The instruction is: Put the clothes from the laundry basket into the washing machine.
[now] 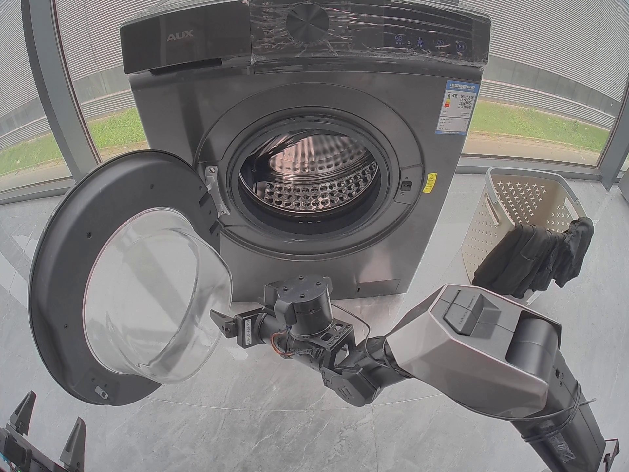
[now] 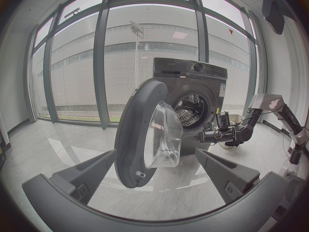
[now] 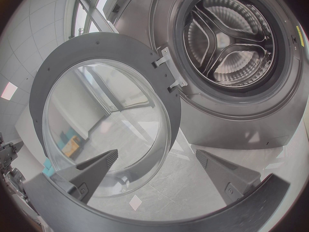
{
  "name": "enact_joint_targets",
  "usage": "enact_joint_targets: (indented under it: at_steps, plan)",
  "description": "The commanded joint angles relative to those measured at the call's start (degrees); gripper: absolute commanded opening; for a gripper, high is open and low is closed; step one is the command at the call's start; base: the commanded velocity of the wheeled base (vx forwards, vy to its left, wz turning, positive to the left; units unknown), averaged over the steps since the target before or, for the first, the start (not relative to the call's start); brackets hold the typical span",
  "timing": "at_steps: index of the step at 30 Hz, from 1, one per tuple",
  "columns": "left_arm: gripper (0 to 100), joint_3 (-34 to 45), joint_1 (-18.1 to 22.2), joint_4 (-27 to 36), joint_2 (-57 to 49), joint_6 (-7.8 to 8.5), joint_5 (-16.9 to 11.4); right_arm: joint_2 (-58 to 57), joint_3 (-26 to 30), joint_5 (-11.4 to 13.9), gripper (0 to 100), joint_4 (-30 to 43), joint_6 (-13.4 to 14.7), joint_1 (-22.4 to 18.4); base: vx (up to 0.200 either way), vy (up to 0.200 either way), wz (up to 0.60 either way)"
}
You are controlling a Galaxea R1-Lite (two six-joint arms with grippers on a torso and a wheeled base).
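Observation:
The grey washing machine (image 1: 170, 109) stands with its round door (image 1: 72, 244) swung wide to the left, and its steel drum (image 1: 311, 175) holds nothing. A white laundry basket (image 1: 524, 195) sits on the floor to the machine's right, with dark clothes (image 1: 531, 257) draped over its front rim. My right gripper (image 1: 226, 328) is low in front of the machine, beside the door's lower edge, open and holding nothing (image 3: 154, 155). My left gripper (image 1: 52, 417) is open in the air in front of the door, facing it (image 2: 155, 153).
Large windows (image 1: 537, 67) run behind the machine and the floor (image 1: 262, 427) is glossy grey tile. The open door (image 2: 135, 132) juts out into the space on the left. In the left wrist view the right arm (image 2: 267, 103) stretches in front of the machine.

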Motion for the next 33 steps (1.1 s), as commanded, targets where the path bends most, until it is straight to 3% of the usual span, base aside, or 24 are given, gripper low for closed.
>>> enact_joint_targets:
  at_steps: [1,4,9,11,14,17,19,22,27,30,33]
  plan:
    - [100,1.0,0.0,0.0,-1.0,-0.04,0.0,-0.3,0.3,-0.3,100,-0.3,0.2,-0.5,0.000,0.000,0.00]
    - [100,1.0,0.0,0.0,-1.0,-0.04,0.0,-1.9,2.1,-1.6,100,-0.7,0.4,-1.1,0.000,0.000,0.00]
    - [100,1.0,0.0,0.0,-1.0,-0.04,0.0,-13.1,13.6,-1.6,100,-0.7,-0.9,-4.4,0.000,0.000,0.00]
    - [100,1.0,0.0,0.0,-1.0,-0.04,0.0,-17.4,18.3,-1.6,100,-0.9,-3.3,-5.7,0.000,0.000,0.00]
    - [100,1.0,0.0,0.0,-1.0,-0.04,0.0,-25.5,28.6,-1.5,100,-6.8,-11.2,-8.1,0.000,0.000,0.00]
    - [100,1.0,0.0,0.0,-1.0,-0.04,0.0,-31.3,36.4,-1.5,100,-12.5,-13.6,-9.0,0.000,0.000,0.00]
    - [100,1.0,0.0,0.0,-1.0,-0.12,0.0,-37.6,44.0,-1.5,100,-15.2,-14.8,-11.5,0.000,0.000,0.00]
    - [100,1.0,0.0,0.0,-1.0,-0.04,0.1,-46.9,53.9,-0.5,100,-15.7,-19.2,-18.2,0.000,0.000,0.00]
    - [100,1.0,0.0,0.0,-1.0,-0.12,0.1,-59.7,65.3,4.6,100,-17.6,-23.1,-29.9,0.000,0.000,0.00]
    - [100,1.0,0.0,0.0,-1.0,-0.12,0.1,-64.7,70.3,6.6,100,-17.7,-25.9,-34.3,0.000,0.000,0.00]
    - [100,1.0,0.0,0.0,-1.0,-0.12,0.1,-69.6,76.3,8.8,100,-17.8,-31.0,-39.8,0.000,0.000,0.00]
